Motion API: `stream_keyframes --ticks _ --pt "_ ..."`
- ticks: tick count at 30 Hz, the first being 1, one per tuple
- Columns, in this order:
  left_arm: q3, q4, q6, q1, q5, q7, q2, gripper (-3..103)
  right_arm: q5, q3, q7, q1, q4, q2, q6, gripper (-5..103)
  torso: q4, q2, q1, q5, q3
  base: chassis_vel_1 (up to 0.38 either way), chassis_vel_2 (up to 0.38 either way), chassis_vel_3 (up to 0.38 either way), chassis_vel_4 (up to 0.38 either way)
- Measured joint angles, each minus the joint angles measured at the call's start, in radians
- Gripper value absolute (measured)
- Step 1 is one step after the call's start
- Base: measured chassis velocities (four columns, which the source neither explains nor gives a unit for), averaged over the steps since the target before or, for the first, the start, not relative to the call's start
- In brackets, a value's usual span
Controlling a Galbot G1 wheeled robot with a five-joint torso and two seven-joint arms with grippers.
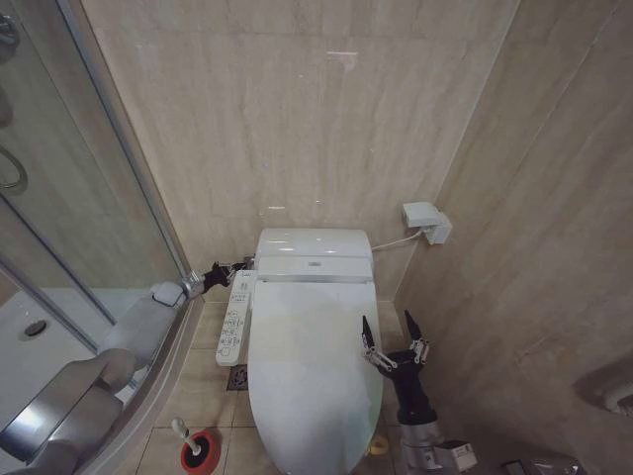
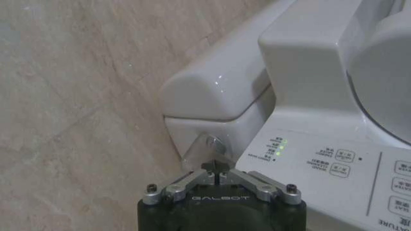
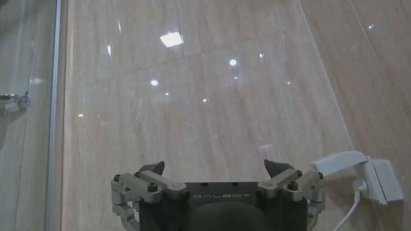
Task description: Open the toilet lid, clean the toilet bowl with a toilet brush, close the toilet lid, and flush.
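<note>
left pincer [image 1: 240,264] at tank side, toilet lid [image 1: 312,366] down

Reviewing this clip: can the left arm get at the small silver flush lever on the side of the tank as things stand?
Probably yes. The left gripper, fingers shut, sits right at the small silver flush lever on the white ceramic tank, with nothing between them.
</note>
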Motion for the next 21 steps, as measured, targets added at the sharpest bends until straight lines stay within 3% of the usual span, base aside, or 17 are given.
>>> stream_keyframes --ticks 5,6,9,11,21 --pt "-0.008 -0.022 0.003 -0.006 0.006 0.027 0.010 0 0.000 0.000 0.000 0.005 -0.004 0.001 0.000 100 0.0000 0.000 0.000 -0.0007 0.000 0.000 0.000 0.000 0.000" --pt "-0.011 -0.033 0.003 -0.007 0.006 0.035 0.015 0 0.001 0.000 -0.001 0.008 -0.006 0.002 0.000 100 -0.0011 0.000 0.000 -0.0006 0.000 0.000 0.000 0.000 0.000" --pt "-0.016 -0.056 0.004 -0.002 0.001 0.046 0.029 0 0.001 0.000 -0.001 0.011 -0.010 0.002 0.000 100 -0.0005 0.000 0.000 -0.0001 0.000 0.000 0.000 0.000 0.000" --pt "-0.020 -0.092 0.002 0.008 -0.008 0.058 0.041 0 0.003 -0.002 -0.002 0.014 -0.013 0.003 -0.001 100 -0.0025 0.000 0.000 -0.0012 0.000 0.000 0.000 0.000 0.000" --pt "-0.045 -0.135 0.002 0.034 -0.019 0.058 0.076 0 0.030 -0.005 -0.010 0.021 -0.019 0.005 -0.006 100 0.0000 0.000 0.000 -0.0002 0.000 0.000 0.000 0.000 0.000"
